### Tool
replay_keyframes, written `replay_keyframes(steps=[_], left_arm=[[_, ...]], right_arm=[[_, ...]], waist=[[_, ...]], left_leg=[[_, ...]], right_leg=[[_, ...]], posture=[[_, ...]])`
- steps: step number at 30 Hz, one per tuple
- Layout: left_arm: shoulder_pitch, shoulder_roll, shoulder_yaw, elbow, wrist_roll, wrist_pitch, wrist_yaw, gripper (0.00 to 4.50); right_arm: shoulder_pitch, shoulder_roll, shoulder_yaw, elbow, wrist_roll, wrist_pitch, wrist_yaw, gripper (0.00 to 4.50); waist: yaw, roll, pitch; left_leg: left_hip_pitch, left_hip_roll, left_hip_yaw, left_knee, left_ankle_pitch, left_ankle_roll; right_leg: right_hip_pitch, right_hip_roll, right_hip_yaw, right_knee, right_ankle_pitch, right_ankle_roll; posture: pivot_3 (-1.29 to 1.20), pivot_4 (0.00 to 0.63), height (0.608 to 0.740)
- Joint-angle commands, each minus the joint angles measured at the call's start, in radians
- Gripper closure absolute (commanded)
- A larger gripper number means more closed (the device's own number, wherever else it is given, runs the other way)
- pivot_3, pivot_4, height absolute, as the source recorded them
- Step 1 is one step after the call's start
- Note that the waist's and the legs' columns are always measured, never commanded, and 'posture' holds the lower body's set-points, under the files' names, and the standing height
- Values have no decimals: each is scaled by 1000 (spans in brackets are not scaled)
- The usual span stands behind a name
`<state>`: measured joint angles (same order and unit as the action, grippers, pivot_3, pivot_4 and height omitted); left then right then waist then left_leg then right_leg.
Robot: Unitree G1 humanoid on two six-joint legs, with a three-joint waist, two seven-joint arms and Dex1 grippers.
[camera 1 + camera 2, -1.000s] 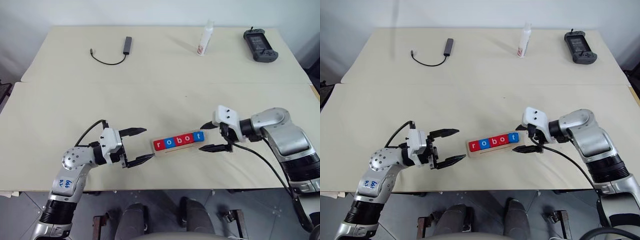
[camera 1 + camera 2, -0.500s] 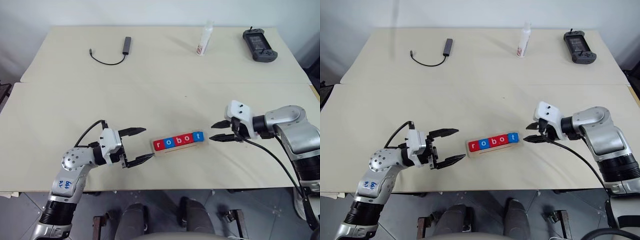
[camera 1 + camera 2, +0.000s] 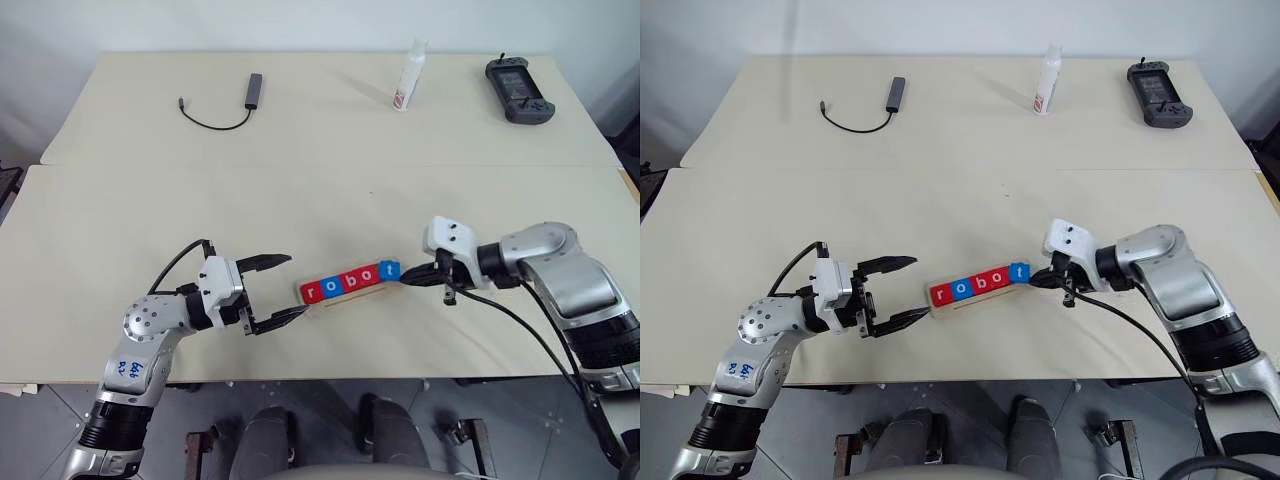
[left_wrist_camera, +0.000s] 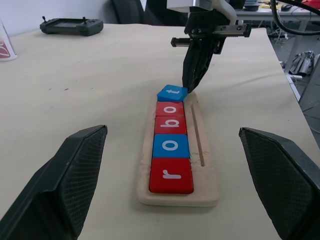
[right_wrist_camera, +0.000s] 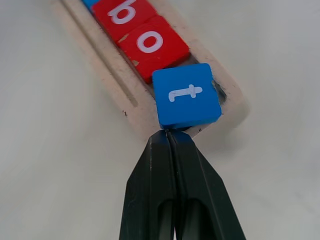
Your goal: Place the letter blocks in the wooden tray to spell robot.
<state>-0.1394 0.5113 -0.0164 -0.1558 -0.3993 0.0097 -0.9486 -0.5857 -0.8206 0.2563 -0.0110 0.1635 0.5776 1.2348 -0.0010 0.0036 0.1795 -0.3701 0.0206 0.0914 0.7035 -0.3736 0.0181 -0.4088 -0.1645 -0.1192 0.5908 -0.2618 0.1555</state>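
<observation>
in the left eye view, lower centre, the long pale-wood tray (image 3: pixel 345 287) on the cream worktop (image 3: pixel 320 130) holds five red and blue letter tiles (image 3: pixel 340 284) reading robot, the right hand (image 3: pixel 412 277) closed and empty at the blue t tile (image 3: pixel 389 270), the left hand (image 3: pixel 284 290) open nearby. in the right wrist view the t sits tilted, so the step looks like seating it; next, a gentle push flat.

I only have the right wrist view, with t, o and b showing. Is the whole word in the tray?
Observer: Yes. A red r sits at the other end of the tray.
Operator: Where's the left gripper?
Observer: The left gripper is open, its fingers either side of that r end.
Operator: Anything else on the table?
Observer: A white bottle, a black controller and a cable lie along the far edge.
</observation>
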Motion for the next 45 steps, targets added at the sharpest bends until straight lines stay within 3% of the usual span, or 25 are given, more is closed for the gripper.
replay_keyframes(steps=[1,9,20,29,45], left_arm=[[0,0,11,-40,0,-13,9,0],[-4,1,9,-42,0,-9,18,0],[-8,3,11,-40,-2,-10,20,0],[-7,4,10,-41,0,-8,21,0],[-1,3,8,-65,-2,6,34,0]], right_arm=[[-17,-10,-3,-5,-15,-6,-5,4463],[-35,-7,-15,3,-34,-7,-40,4463],[-3,-68,-6,-166,68,151,44,4463],[-16,-14,25,-97,9,132,-53,4463],[-37,-5,12,-36,-9,93,-86,4463]], waist=[[0,0,0],[0,0,0],[0,0,0],[1,0,0],[-1,0,0]], left_leg=[[0,0,0,0,0,0],[0,0,0,0,0,0],[0,0,0,0,0,0],[0,0,0,0,0,0],[0,0,0,0,0,0]], right_leg=[[0,0,0,0,0,0],[0,0,0,0,0,0],[0,0,0,0,0,0],[0,0,0,0,0,0],[0,0,0,0,0,0]], posture=[[0,150,740],[0,150,740],[0,150,740],[0,150,740],[0,150,740]])
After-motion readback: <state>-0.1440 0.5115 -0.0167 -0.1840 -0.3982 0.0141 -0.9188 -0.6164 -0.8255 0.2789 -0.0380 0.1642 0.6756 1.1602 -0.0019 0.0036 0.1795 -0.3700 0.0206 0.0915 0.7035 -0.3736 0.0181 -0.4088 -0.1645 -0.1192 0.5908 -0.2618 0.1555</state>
